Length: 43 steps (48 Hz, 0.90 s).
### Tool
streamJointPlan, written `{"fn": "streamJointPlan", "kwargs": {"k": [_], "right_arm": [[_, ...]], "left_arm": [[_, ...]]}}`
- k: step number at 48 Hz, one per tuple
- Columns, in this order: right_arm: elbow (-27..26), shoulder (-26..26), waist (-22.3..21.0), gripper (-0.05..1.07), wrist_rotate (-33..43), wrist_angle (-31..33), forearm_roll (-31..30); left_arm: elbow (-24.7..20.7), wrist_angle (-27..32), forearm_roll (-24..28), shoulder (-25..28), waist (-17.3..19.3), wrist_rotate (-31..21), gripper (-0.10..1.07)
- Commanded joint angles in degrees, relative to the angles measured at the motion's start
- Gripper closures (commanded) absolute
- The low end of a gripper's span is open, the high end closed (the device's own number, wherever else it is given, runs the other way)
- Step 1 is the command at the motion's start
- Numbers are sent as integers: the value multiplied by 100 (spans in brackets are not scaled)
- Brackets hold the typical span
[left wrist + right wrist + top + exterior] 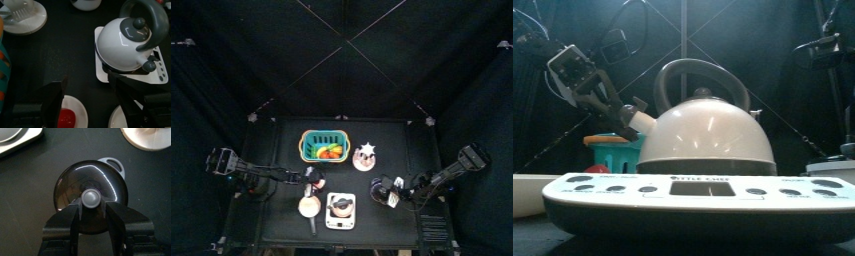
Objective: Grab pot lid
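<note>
While the left gripper [87,102] rests with jaws apart near the table's [285,140] left edge, the right gripper [91,215] points down at a slant over the pot lid [91,196] toward the front-right corner, jaws apart astride its knob [90,197].

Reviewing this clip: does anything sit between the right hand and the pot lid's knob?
Nothing visible does. In the right wrist view the right hand sits directly over the dark pot lid, its fingers flanking the grey knob, with no object in the gap. The kettle stands elsewhere.
</note>
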Motion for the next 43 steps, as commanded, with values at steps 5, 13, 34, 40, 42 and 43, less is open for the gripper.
{"fn": "streamJointPlan", "kwargs": {"k": [5, 13, 34, 40, 42, 43], "right_arm": [[-44, 26, -211, 38, 9, -193, -193], [-185, 18, -229, 38, 0, -202, -404], [-475, -9, -211, 38, 0, -185, -703], [-501, -35, -211, 38, 0, -167, -773], [-501, -35, -211, 38, 0, -158, -791], [-501, -35, -211, 38, 0, -141, -791]], "left_arm": [[-62, -18, -9, -18, 9, 9, 0], [-62, -18, -9, -18, 9, 9, 0], [-53, -18, -9, -18, 9, 9, 0], [-53, -18, -9, -18, 9, 0, 0], [-53, -18, -9, -18, 9, 9, 0], [-53, -18, -9, -18, 9, 9, 0]]}}
